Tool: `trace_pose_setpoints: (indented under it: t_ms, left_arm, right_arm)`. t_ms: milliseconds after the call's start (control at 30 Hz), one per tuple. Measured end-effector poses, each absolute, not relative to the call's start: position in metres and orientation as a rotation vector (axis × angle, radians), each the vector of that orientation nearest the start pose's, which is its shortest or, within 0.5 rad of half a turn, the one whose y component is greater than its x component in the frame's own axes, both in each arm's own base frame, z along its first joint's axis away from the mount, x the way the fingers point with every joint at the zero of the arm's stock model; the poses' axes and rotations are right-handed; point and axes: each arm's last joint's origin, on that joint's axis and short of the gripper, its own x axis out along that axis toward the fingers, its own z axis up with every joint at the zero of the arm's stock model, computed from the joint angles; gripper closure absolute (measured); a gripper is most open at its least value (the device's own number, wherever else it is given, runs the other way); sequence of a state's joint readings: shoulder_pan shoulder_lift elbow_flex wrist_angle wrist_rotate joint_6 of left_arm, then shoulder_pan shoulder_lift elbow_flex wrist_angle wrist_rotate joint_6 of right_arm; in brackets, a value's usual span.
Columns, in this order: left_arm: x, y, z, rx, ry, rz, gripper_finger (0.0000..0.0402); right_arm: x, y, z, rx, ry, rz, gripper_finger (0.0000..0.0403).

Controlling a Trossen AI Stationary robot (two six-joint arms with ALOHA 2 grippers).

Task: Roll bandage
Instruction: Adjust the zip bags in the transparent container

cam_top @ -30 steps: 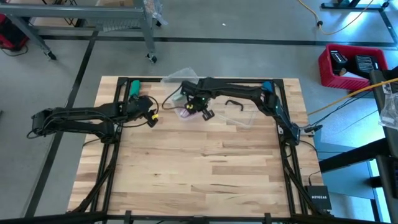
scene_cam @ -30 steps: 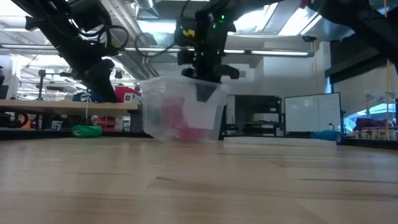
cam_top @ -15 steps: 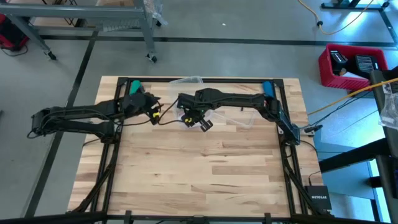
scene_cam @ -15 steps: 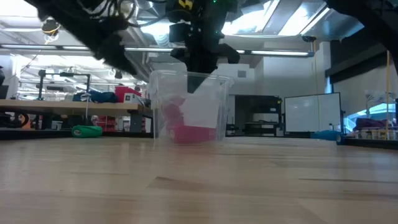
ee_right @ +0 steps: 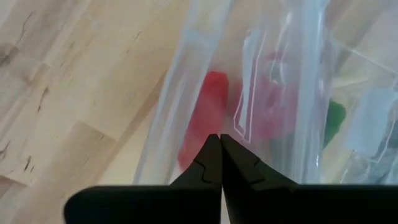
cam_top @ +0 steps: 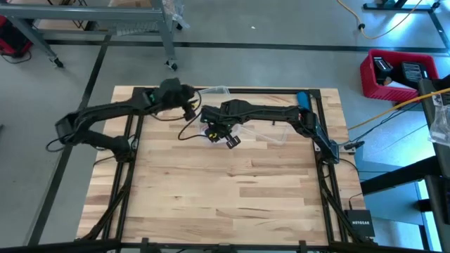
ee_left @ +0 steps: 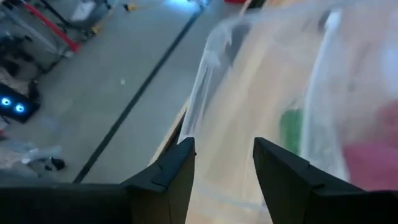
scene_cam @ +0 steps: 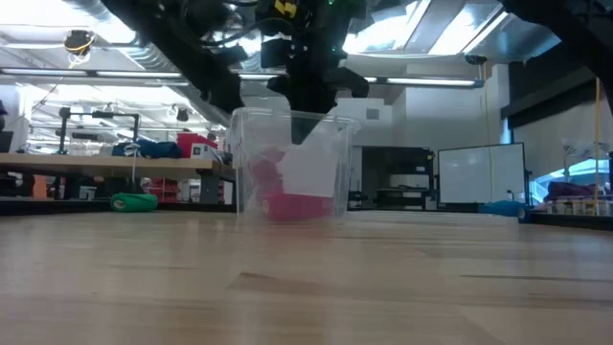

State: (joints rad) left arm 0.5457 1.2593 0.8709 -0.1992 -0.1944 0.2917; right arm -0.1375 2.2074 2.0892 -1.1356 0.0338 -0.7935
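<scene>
Both arms extended, right claw pinched shut

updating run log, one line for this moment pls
bandage in clear box | right gripper shut at box | left gripper open nearby

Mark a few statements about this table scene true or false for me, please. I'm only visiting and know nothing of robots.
1. The red-pink bandage lies inside the clear plastic box. True.
2. The box stands at the near edge of the wooden table. False: seen from above, it is at the far edge.
3. The right hand has its fingers pressed together. True.
4. The left hand is shut tight. False: its two fingers stand apart.
5. The bandage is spread out flat on the bare wood. False: it sits bunched in the box.
</scene>
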Motion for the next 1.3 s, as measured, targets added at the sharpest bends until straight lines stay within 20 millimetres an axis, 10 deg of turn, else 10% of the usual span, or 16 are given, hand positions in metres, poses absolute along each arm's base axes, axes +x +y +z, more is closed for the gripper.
trace_pose_setpoints:
  t_ms: [300, 833, 1300]
  left_arm:
    - [0.224, 0.148, 0.246, 0.071, 0.875, 0.629, 0.0247]
    - [0.226, 0.082, 0.252, -0.014, 0.936, 0.447, 0.0247]
    - [0.242, 0.055, 0.259, -0.081, 0.803, 0.295, 0.0247]
  right_arm:
    - [0.446, -0.065, 0.253, -0.631, 1.341, 0.317, 0.0403]
    - [0.433, -0.118, 0.258, -0.558, 1.368, 0.203, 0.0403]
    - [0.449, -0.135, 0.265, -0.519, 1.105, 0.204, 0.0402]
